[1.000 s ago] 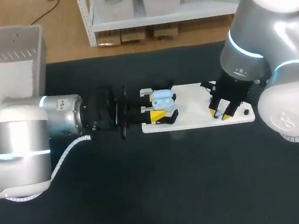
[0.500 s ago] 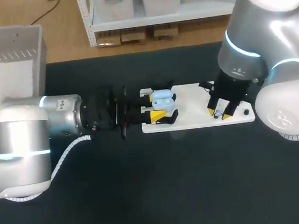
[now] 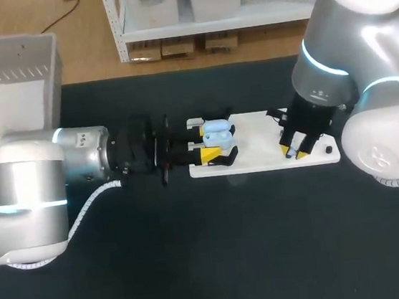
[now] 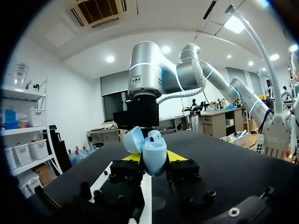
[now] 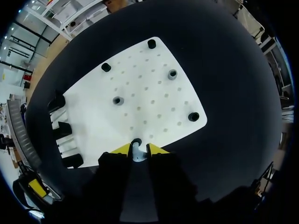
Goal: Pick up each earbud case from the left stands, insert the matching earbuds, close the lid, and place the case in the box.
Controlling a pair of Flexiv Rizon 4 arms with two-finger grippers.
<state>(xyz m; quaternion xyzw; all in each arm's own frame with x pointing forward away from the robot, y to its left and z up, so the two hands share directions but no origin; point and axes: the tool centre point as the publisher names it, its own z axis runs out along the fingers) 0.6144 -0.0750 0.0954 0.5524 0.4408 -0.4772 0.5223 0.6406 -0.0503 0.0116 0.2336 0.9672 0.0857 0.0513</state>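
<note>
My left gripper (image 3: 209, 142) lies level over the left end of the white board (image 3: 258, 154), shut on a light-blue earbud case (image 3: 216, 128). In the left wrist view the case (image 4: 154, 151) stands upright between the yellow fingertips (image 4: 178, 155) of that gripper (image 4: 154, 161), with its lid tipped open. My right gripper (image 3: 294, 153) points down at the board's right part. Its wrist view shows this gripper (image 5: 138, 150) closed on a small pale earbud (image 5: 137, 153) that sits in a black socket at the edge of the board (image 5: 140, 93).
A grey box (image 3: 7, 106) stands at the table's back left. Several black sockets (image 5: 172, 73) dot the board, and black stands (image 5: 60, 130) line its left end. Dark table surface lies around the board.
The right gripper's fingers have narrowed onto the earbud after a slight lift and return. The left arm and the case have not moved.
</note>
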